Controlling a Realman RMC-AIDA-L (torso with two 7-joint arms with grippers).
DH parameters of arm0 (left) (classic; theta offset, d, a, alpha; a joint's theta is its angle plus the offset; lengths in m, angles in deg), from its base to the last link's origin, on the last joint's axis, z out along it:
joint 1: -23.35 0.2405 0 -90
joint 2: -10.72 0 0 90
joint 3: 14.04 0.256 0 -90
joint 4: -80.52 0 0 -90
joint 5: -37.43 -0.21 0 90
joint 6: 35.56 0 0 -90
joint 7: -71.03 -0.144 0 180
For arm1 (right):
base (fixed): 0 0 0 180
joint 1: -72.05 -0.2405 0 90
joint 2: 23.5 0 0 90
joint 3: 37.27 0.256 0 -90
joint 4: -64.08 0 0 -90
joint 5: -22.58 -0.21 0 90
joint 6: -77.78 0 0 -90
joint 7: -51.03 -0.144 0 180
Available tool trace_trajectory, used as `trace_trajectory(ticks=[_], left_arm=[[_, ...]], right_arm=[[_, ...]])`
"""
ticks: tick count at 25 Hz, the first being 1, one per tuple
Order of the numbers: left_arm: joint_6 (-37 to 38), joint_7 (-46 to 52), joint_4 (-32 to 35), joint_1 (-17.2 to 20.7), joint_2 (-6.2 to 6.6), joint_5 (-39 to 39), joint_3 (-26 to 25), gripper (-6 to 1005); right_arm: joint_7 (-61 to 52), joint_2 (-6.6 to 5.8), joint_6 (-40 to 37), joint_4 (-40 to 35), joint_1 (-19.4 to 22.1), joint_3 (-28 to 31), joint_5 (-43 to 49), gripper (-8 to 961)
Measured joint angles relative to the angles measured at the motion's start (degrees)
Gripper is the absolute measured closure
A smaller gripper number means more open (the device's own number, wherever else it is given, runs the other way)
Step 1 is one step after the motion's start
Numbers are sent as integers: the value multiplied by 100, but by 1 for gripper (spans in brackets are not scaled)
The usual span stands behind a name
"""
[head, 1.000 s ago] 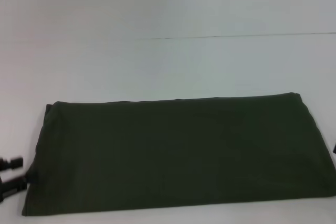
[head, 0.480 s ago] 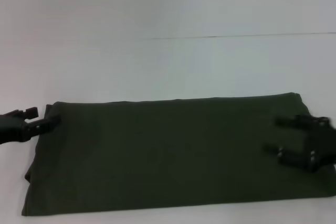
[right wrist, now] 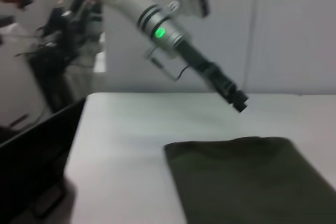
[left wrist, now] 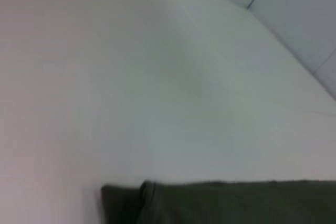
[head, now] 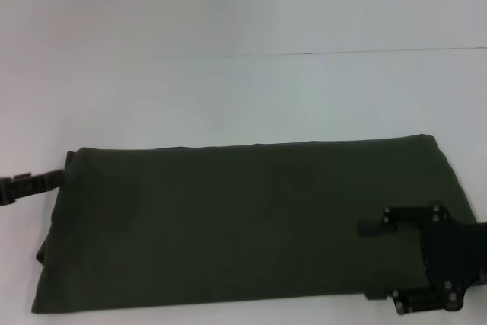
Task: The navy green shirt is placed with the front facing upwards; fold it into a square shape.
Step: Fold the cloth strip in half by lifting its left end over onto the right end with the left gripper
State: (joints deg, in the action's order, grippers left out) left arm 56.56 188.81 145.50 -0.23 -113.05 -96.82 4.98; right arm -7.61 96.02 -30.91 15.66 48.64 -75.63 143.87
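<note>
A: Nearest the robot, the right pincer (head: 380,260) hangs over the shirt's near right corner, its two fingers spread wide with nothing between them. I'd guess it is lined up there to take that end for a fold across.

B: And the navy green shirt (head: 243,222) itself?

A: It lies flat on the white counter (head: 243,97) as a long band, plain side up, running nearly the full width of the head view. A band still needs its ends brought together to make a square.

B: The left pincer (head: 46,180)?

A: Just beside the shirt's far left corner, low over the counter. Whether its fingers are open, I cannot tell. From the right wrist view it points down at that corner.

B: Any lettering or label?

A: None shows; only plain olive cloth.
</note>
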Motion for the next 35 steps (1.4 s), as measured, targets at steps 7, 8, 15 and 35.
trace_trajectory(ticks=[7, 8, 15, 35], left_arm=[[506, 907, 432, -101, 10, -569, 149, 180], [478, 947, 425, -101, 0, -603, 197, 178], [116, 975, 167, -76, -33, -709, 568, 164], [-2, -664, 74, 100, -92, -717, 671, 162]], right_arm=[[-106, 21, 193, 26, -90, -301, 146, 192], [-89, 23, 242, 103, -110, -310, 147, 192], [-24, 24, 380, 354, -85, -491, 150, 194], [-21, 24, 786, 1096, -147, -402, -259, 206]])
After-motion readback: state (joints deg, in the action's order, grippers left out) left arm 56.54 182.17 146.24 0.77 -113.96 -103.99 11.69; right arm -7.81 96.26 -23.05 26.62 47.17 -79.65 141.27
